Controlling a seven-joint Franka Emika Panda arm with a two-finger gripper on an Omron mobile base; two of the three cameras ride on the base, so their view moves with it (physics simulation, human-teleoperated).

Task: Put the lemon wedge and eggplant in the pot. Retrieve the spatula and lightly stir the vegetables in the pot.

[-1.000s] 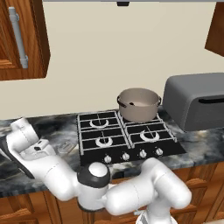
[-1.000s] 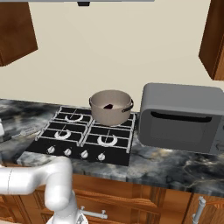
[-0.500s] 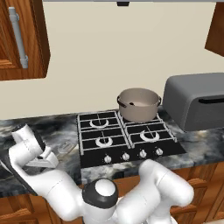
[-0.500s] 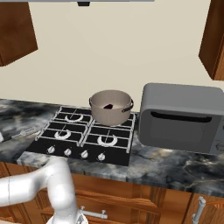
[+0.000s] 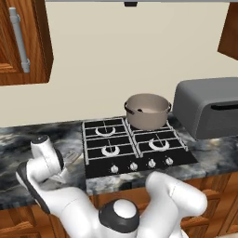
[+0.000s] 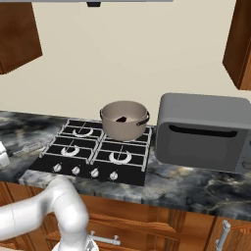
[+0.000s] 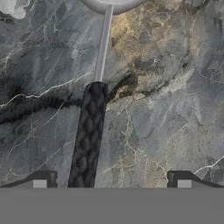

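Observation:
The spatula lies flat on the marble counter left of the stove. Its dark braided handle runs up into a thin grey shaft, and the pale head is at the top edge of the hand view. My gripper hangs open just above the handle end. The handle passes between the fingertips, closer to the left one, and nothing is gripped. In the right base view the spatula shows beside the burners. The pot stands on the back right burner, with the dark eggplant inside it. The lemon wedge is hidden.
The black four-burner stove has a row of knobs along its front edge. A grey boxy microwave sits right of it. Wooden cabinets hang above the counter on the left. My own arm curls low in front of the counter.
The arm has folded down and forward, bringing the hand lower over the counter left of the stove. The jaws stayed wide, and the pot and stove have not moved.

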